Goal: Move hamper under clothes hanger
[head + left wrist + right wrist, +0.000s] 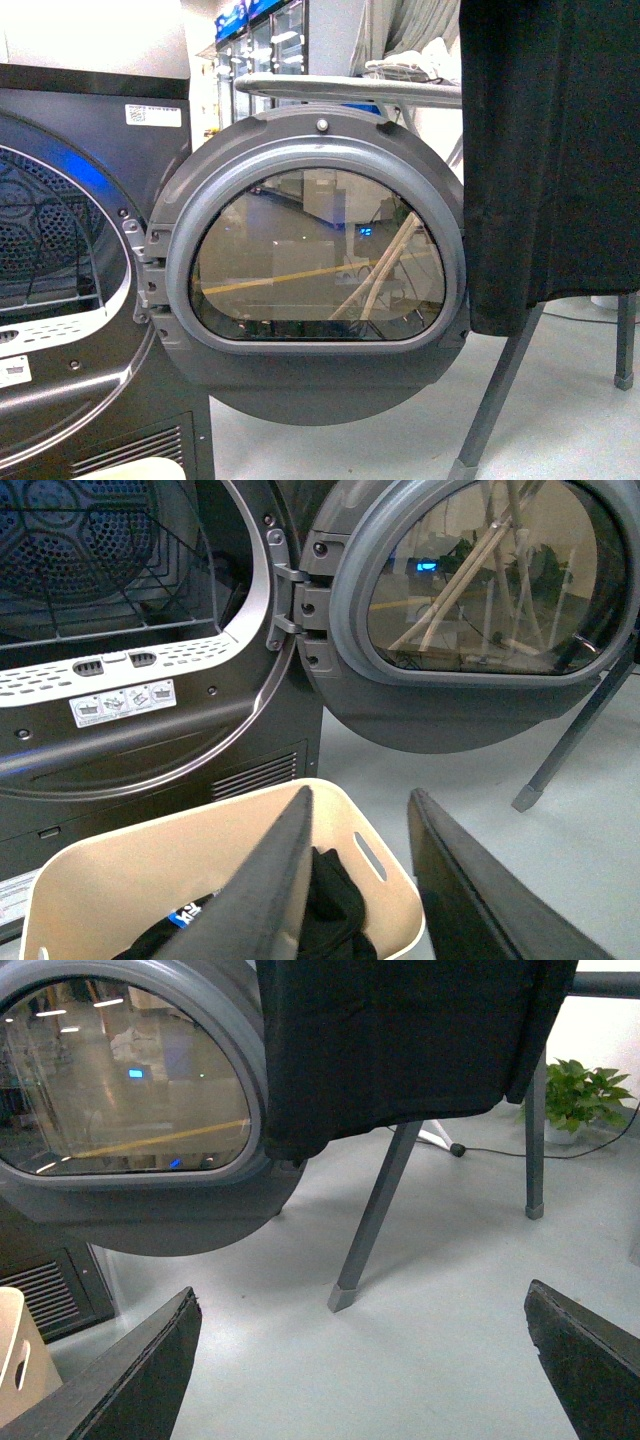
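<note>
The beige hamper (130, 865) stands on the floor in front of the dryer, with dark clothes (325, 905) inside. My left gripper (360, 805) is partly open and empty, the hamper beyond its fingertips. A sliver of the hamper shows at the front view's bottom edge (130, 470) and in the right wrist view (15, 1360). The clothes hanger's angled grey leg (500, 385) stands to the right, with a black garment (550, 150) hung over it; the leg also shows in the right wrist view (370, 1220). My right gripper (360, 1305) is open and empty above bare floor.
A dark grey dryer (70, 300) stands at the left, its round door (315, 270) swung open toward the rack. A grey ironing-board-like table (350, 88) is behind the door. A potted plant (585, 1095) and a cable lie at the far wall.
</note>
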